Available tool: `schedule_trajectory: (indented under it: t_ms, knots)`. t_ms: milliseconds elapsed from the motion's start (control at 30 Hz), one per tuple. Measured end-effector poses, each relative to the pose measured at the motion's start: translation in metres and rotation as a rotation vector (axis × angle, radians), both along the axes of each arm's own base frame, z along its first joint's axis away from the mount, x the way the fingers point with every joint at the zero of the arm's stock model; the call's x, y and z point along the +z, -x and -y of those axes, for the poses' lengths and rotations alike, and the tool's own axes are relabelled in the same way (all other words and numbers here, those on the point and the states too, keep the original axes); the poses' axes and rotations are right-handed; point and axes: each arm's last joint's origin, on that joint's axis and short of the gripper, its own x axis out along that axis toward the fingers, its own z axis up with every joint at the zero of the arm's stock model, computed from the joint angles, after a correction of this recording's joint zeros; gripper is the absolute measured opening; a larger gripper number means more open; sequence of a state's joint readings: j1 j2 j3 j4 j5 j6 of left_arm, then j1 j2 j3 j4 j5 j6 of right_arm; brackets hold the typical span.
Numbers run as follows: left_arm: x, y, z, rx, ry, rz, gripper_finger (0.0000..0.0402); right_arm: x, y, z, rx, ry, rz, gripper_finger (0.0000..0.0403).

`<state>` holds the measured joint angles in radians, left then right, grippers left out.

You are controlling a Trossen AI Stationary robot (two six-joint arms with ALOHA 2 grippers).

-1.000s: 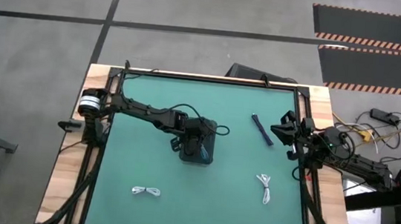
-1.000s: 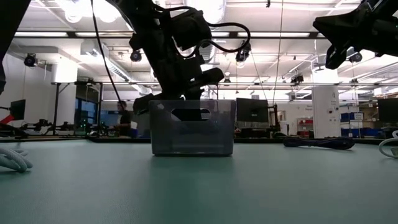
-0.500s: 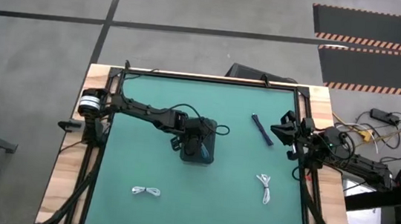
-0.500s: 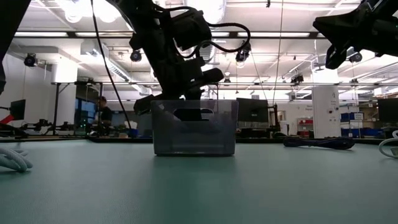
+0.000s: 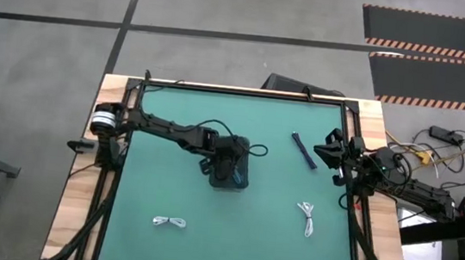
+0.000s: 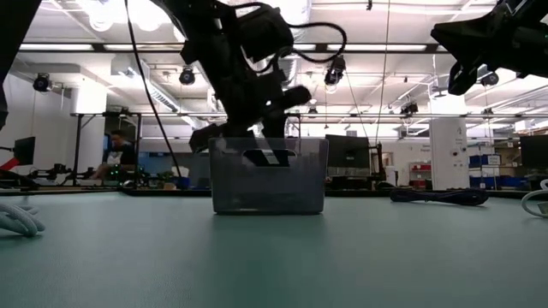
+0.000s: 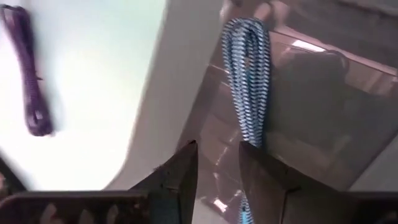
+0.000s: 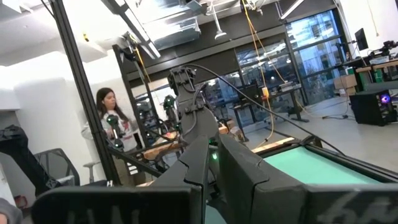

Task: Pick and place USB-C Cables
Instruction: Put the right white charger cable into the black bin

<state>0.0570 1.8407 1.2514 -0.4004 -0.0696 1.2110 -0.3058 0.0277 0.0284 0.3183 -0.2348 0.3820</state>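
Observation:
A dark grey tray (image 5: 229, 180) stands mid-table; it also shows in the low view (image 6: 268, 180). My left gripper (image 7: 217, 165) is open, with its fingertips (image 6: 270, 157) dipped inside the tray. A blue braided cable (image 7: 247, 81) lies in the tray, just past one finger and outside the gap. On the mat lie a dark blue cable (image 5: 303, 150), a white cable (image 5: 306, 217) and another white cable (image 5: 170, 222). My right gripper (image 5: 331, 152) is shut and empty, raised at the table's right edge. My left gripper has nothing between its fingers. The blue cable's near end (image 7: 252, 138) runs right beside and behind one finger (image 7: 264, 171). I cannot tell whether that finger touches it.
The dark blue cable also shows in the left wrist view (image 7: 28, 81) and the low view (image 6: 437, 196). The white cables show at the low view's edges (image 6: 17, 218) (image 6: 538, 202). Green mat lies open around the tray. People stand in the room beyond the table.
My left gripper has risen a little over the tray and shifted slightly toward the table's right edge. The tray has stayed on the mat, and the blue cable lies in it.

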Motion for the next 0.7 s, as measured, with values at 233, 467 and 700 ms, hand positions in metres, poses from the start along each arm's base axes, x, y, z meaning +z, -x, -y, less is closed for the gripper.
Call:
schedule_trajectory:
  t_ms: [233,467,700]
  knots:
    - [0.036,0.003,0.008,-0.019,-0.005,0.110,0.0100,0.000,0.000,0.000,0.000,0.000,0.000,0.0027]
    - [0.078,0.019,0.035,0.061,0.126,0.260,0.0100,0.000,0.000,0.000,-0.001,-0.001,-0.003,0.0027]
    - [0.099,0.038,0.064,0.199,0.341,0.327,0.0100,0.000,0.000,0.000,-0.001,-0.001,-0.002,0.0027]
